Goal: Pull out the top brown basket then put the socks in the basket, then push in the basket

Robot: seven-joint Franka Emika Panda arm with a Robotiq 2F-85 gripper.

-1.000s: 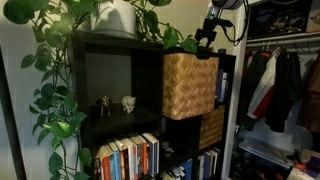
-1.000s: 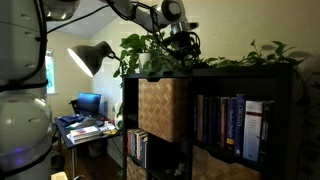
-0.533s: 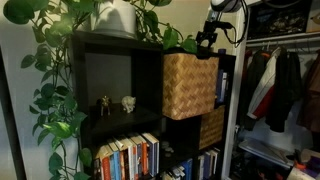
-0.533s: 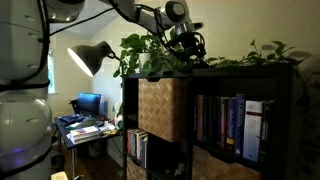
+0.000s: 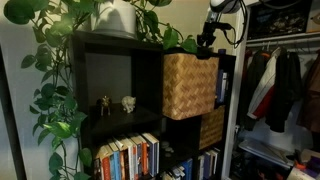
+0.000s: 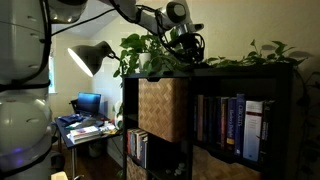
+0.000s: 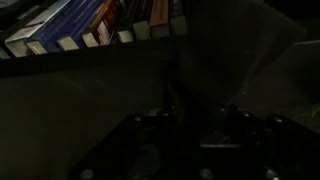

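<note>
My gripper [image 5: 205, 42] hangs at the top board of the shelf [image 5: 110, 60], at 12 o'clock from the basket [image 5: 190, 85] and close to the leaves of the plant [image 5: 55, 70]. My jaws are at least partly open, but the pictures are too small and too dark to show how far or if they are moving, and I cannot tell if I touch the board or the basket. The basket sits in the upper cubby, and in both exterior views its woven front fills this cubby; its face seems to stand a little forward of the shelf edge. At 5 o'clock from it, one cubby lower, is a darker basket [image 5: 212, 127]. At 9 o'clock from the basket is an open cubby with two small figurines [image 5: 117, 103] on its floor, and under them is a row of books [image 5: 125, 155]. In an exterior view a lamp [image 6: 92, 57] stands at 9 o'clock from my gripper, well apart from the shelf. My wrist view is almost black; only some book spines [image 7: 90, 28] show at 11 o'clock.
</note>
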